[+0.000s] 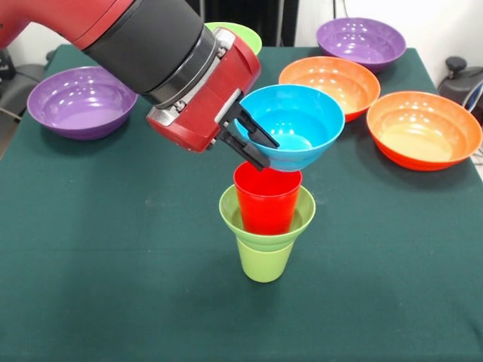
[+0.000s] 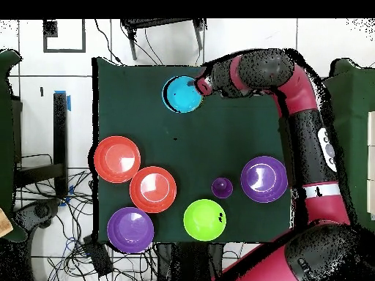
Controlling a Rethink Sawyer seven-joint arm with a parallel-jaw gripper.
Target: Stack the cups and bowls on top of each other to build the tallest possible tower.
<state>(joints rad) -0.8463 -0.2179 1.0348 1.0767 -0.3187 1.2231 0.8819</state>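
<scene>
- Claw (image 1: pixel 255 147) state: clenched on the near-left rim of the small blue bowl (image 1: pixel 296 124), one black finger inside the rim and one outside.
- Small blue bowl position: held just above the red cup (image 1: pixel 266 200); not yet seated.
- Tower order, bottom up: lime-green cup (image 1: pixel 264 260) on the green desk (image 1: pixel 113 249), small lime-green bowl (image 1: pixel 302 215), red cup.
- Completed: three pieces joined, judging from the front view.
- Remaining, all apart from the tower: the held small blue bowl, two orange bowls (image 1: pixel 332 79) (image 1: pixel 424 128), two purple bowls (image 1: pixel 81 100) (image 1: pixel 361 39), the medium lime-green bowl (image 2: pixel 204 219) and the purple cup (image 2: pixel 222 187).
- Assessment: three of ten pieces placed; release of the blue bowl is not yet done.
</scene>
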